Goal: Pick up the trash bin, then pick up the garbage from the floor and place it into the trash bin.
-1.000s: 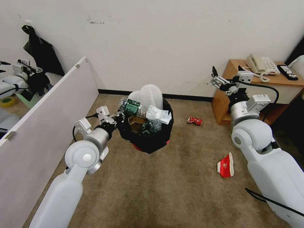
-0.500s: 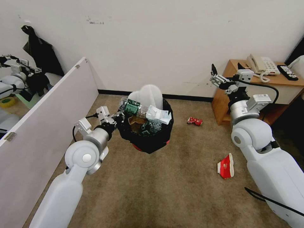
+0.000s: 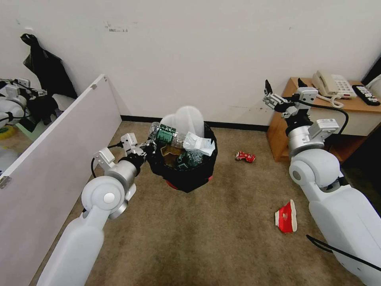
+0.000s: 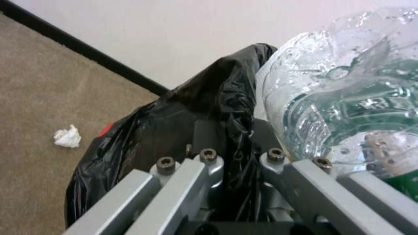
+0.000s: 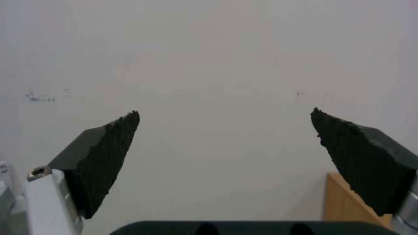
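Three pieces of garbage lie on the floor (image 3: 206,238): a crushed red can (image 3: 245,157) far right of centre, a red-white carton (image 3: 286,217) nearer and a crumpled white tissue. We hold the trash bin (image 3: 186,174) aloft, left gripper (image 3: 149,149) clamped on its bag-draped left rim. Our right gripper (image 3: 282,90) waits high, spread wide. We judge the can light and stiff-edged; grip across it. Its underside is hidden.

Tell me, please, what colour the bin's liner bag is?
Black liner bag, clearest in the head view.
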